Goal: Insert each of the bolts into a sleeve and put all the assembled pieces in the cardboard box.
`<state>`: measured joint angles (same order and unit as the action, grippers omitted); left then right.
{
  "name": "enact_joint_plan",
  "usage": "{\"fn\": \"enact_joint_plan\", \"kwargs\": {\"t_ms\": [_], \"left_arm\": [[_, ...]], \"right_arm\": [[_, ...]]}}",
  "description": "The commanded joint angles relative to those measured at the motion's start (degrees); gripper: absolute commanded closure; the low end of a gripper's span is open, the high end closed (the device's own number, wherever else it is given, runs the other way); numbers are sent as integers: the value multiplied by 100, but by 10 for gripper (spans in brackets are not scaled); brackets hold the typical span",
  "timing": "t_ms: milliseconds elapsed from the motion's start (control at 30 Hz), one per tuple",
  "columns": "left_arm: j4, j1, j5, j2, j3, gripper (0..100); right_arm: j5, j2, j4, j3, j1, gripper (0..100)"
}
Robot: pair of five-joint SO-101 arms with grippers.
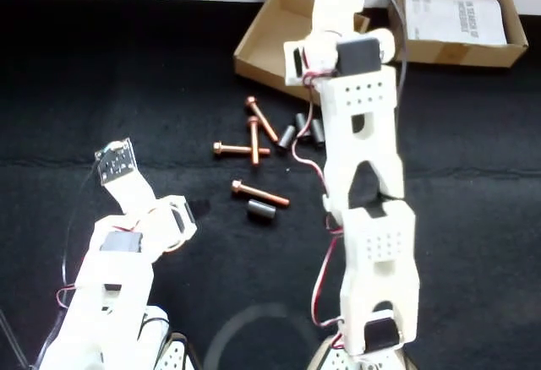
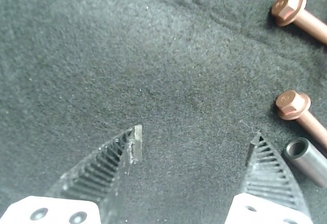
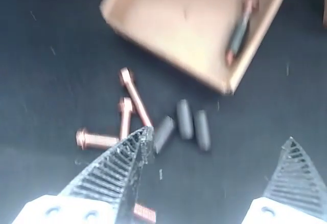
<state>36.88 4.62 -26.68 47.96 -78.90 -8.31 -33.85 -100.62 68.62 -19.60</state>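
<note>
left hand (image 2: pixel 197 131) and right hand (image 3: pixel 219 134) both spread wide.

We log the left arm (image 1: pixel 110 285) folded back close to its base, with the left gripper (image 2: pixel 197 132) held low and its jaws spread wide. The right arm (image 1: pixel 372 243) is stretched far forward. The right gripper (image 3: pixel 219 136) is held high, pointing down, jaws equally wide apart.

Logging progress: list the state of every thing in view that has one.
Left pincer: open, empty.
Right pincer: open, empty.
Bolts: four lying loose, no sleeve on.
Sleeves: four loose, lying on their sides.
Box: open, one assembled piece inside.
</note>
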Motion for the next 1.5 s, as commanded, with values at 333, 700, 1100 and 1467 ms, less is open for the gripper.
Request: {"fn": "enact_joint_plan", "kwargs": {"t_ms": [333, 700, 1100, 1467], "left_arm": [[-79, 40, 18, 31, 48, 671], [-79, 48, 18, 31, 48, 671], [-79, 154, 9, 31, 57, 671], [-79, 163, 9, 31, 66, 671]], "right_arm": [[-53, 1411, 242, -3538, 505, 645], [-44, 4, 1112, -3626, 629, 646], [360, -1042, 1684, -2448, 629, 646], [387, -2484, 1640, -884, 532, 788]]}}
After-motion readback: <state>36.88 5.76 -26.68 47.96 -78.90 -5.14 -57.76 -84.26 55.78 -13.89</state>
